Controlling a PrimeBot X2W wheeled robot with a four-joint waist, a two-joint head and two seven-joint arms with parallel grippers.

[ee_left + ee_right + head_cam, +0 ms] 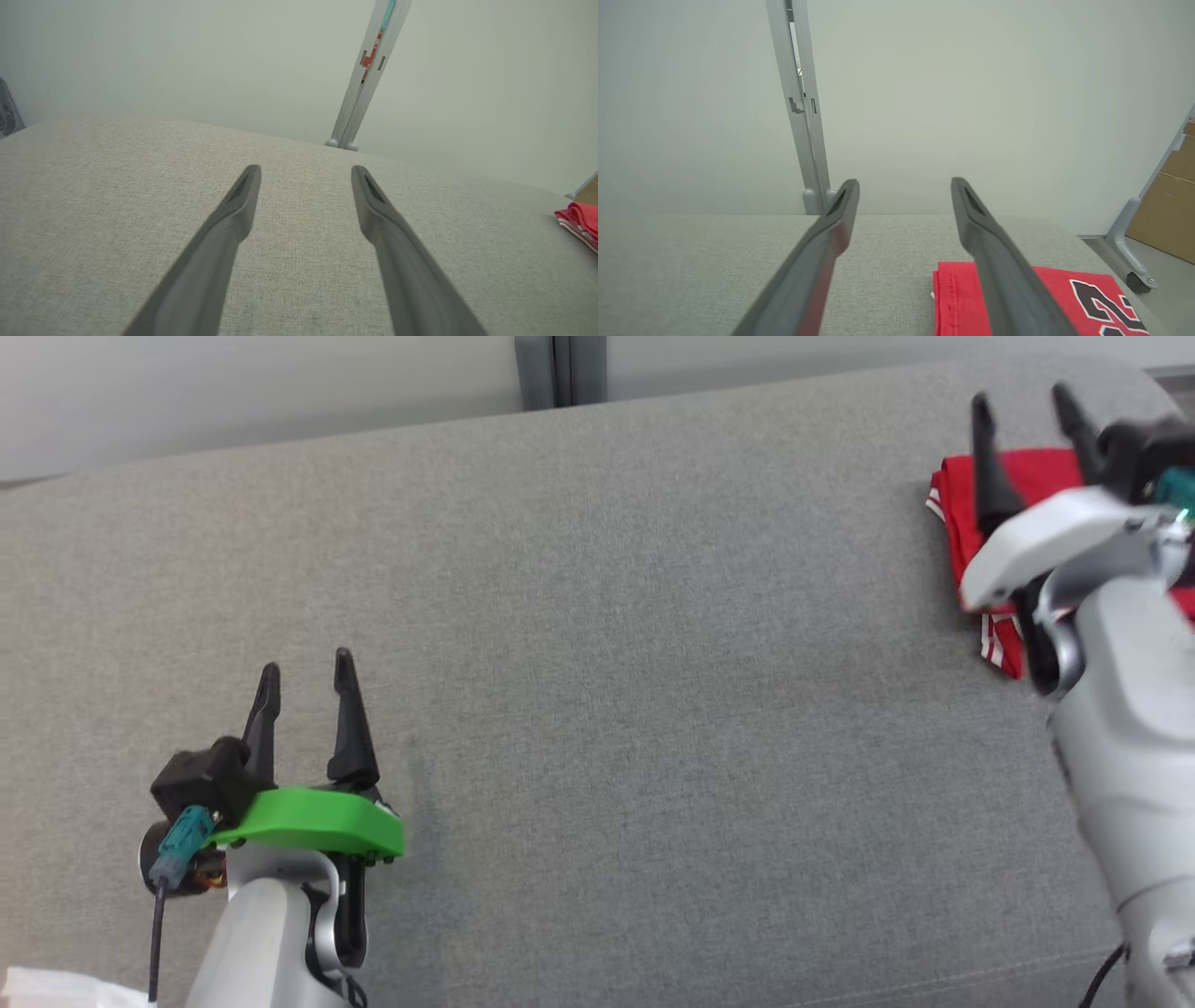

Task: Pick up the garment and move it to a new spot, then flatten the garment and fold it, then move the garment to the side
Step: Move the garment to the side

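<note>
1. A grey fabric surface [607, 616] carries the work; its far edge runs along a pale wall, where a grey upright post [560, 369] stands.
2. The garment [1044, 478] is red with white striped trim and lies folded in the surface's far right corner, close to the right edge.
3. In the right wrist view the garment [957, 303] lies flat, with a stitched edge facing left and part of a black, white-outlined numeral on top.
4. The right gripper [1020, 394] is over the garment with its two dark fingers spread wide and nothing between them. The fingers do not touch the cloth.
5. In its own wrist view the right gripper [904, 181] points toward the far edge and the wall; a cardboard box [1167, 200] stands beyond the right edge.
6. The left gripper [306, 661] is above the near left part of the surface, well apart from the garment, fingers parted and empty.
7. In the left wrist view the left gripper [306, 169] faces bare grey fabric, and the garment [579, 219] shows at the right edge.
</note>
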